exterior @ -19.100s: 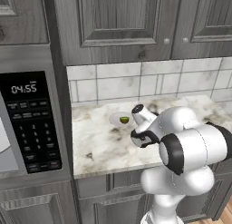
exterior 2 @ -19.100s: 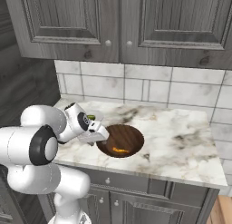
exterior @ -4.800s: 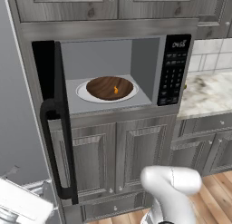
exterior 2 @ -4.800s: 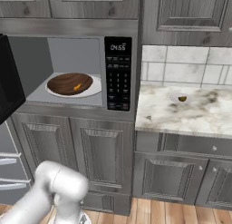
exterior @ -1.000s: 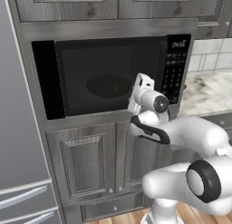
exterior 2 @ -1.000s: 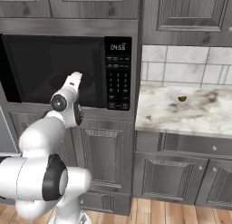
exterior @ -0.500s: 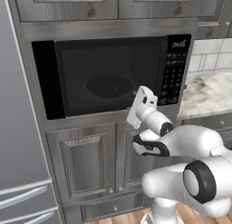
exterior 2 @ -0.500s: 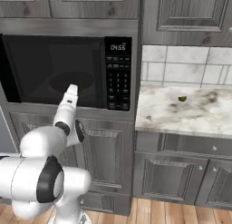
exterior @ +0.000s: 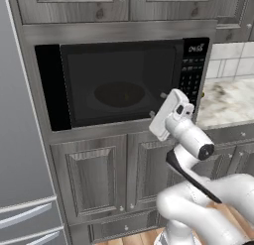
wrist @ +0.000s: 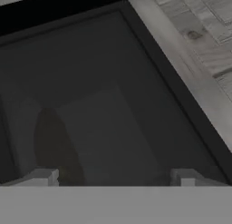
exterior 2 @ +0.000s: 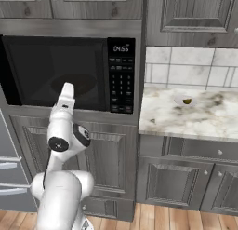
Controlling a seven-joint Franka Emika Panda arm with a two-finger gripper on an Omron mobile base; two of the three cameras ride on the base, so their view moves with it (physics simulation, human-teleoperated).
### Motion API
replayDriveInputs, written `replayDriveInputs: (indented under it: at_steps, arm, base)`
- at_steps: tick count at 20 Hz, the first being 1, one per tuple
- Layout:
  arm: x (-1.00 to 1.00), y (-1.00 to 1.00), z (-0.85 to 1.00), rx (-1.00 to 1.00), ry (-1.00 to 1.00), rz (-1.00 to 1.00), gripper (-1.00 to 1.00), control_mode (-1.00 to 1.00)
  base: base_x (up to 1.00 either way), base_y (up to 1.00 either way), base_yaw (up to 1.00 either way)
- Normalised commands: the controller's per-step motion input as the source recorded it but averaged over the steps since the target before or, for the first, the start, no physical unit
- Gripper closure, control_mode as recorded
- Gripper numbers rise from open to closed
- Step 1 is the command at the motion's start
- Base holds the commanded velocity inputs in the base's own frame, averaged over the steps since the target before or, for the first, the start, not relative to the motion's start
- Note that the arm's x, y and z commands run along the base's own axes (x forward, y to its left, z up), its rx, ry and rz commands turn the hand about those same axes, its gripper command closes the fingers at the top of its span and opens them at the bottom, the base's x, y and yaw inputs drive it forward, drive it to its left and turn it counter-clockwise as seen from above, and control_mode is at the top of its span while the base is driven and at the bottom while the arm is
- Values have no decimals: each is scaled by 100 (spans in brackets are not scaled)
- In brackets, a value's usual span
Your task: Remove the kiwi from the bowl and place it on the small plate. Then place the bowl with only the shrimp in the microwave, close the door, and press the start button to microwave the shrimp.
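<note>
The microwave [exterior: 194, 49] has its dark glass door [exterior: 89, 65] shut. Through the tinted glass the bowl [exterior: 119, 93] shows as a dim round shape; the shrimp is hidden behind the dark glass. My gripper [exterior: 157, 104] hovers just in front of the door's lower right part, pointing at the glass, open with nothing between its fingers. In the hand view the fingertips [wrist: 45, 177] stand far apart before the dark door [wrist: 99, 105]. The green kiwi [exterior 2: 187, 101] lies on the small plate [exterior 2: 179, 100] on the counter to the right.
The black keypad [exterior 2: 122, 80] with white clock digits sits right of the door. A marble counter [exterior 2: 200, 119] runs to the right under a tiled wall. Grey cabinet doors [exterior: 94, 182] stand below the microwave, and a steel fridge [exterior: 20, 140] is at the left.
My hand has drawn back a little from the door. The door stays shut.
</note>
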Motion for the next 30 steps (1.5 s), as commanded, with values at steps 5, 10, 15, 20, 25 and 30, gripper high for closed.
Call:
replayDriveInputs:
  at_steps: [5, 10, 15, 20, 25, 30]
  arm:
    - [-100, -75, 0, 15, 8, 3, -100, -100]
    - [-75, -71, -19, 13, 28, 6, -100, -100]
    - [-6, -31, -47, 3, 44, 17, -100, -100]
    - [-20, -4, -4, 0, 24, 30, -100, -100]
    - [-31, -1, 17, 0, 34, 24, -100, -100]
    - [-50, 6, -9, -6, 29, 36, -100, -100]
  base:
    - [0, 0, 0]
    - [0, 0, 0]
    - [0, 0, 0]
    - [0, 0, 0]
    - [0, 0, 0]
    - [0, 0, 0]
